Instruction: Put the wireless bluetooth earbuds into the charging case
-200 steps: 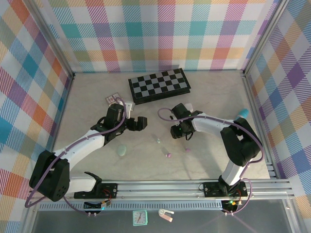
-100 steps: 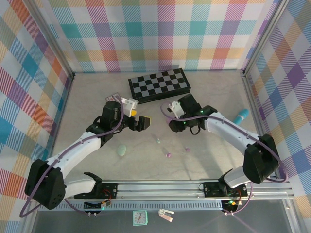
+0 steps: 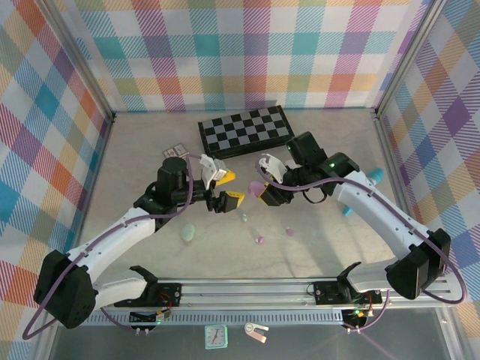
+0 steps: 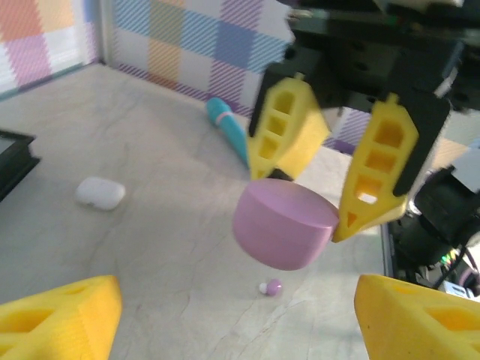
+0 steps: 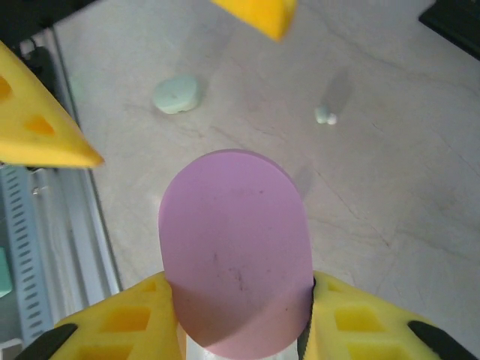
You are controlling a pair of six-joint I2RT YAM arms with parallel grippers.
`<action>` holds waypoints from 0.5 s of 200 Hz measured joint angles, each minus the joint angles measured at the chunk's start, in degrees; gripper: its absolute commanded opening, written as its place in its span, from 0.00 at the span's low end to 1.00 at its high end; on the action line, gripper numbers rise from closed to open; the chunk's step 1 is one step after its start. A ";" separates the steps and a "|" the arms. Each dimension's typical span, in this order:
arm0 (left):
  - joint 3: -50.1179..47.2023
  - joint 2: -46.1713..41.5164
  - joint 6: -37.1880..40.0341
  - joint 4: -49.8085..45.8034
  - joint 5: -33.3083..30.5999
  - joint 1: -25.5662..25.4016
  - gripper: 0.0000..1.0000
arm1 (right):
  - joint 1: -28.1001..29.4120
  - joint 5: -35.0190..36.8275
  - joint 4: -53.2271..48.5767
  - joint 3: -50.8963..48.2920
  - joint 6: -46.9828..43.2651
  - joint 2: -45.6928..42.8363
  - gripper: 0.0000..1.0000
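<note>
Right gripper (image 3: 265, 192): clamped on the lilac charging case (image 5: 236, 247), with one yellow finger on each side of its lower end. The rounded end sticks out past the tips. The case is in the air, clear of the table (image 3: 135, 150), roughly mid-table and just in front of the chessboard (image 3: 246, 131).

Left gripper (image 3: 228, 187): jaws spread, nothing between them. It faces the right gripper just beside the case, without touching it. From the left wrist the case sits ahead of the fingertips, centred between them.

All three earbuds in sight lie loose on the table, outside the cases:
- mint earbud (image 3: 244, 218), just nearward of the two grippers
- lilac earbud (image 3: 260, 240) and second lilac earbud (image 3: 290, 232), further toward the near edge, near each other but apart

Mint charging case (image 3: 187, 233): left of the earbuds, beside the left arm.
White charging case (image 4: 100, 193): between the chessboard and a teal pen-shaped item (image 4: 229, 127), touching neither.
The teal item lies toward the right edge, partly under the right arm.
The chessboard lies near the middle of the far edge, with small cards (image 3: 174, 152) off its left end.
</note>
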 measured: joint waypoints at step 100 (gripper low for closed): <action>3.96 1.64 8.87 -3.93 9.55 -3.13 0.55 | -0.09 -10.69 -7.65 8.11 -6.86 3.13 0.23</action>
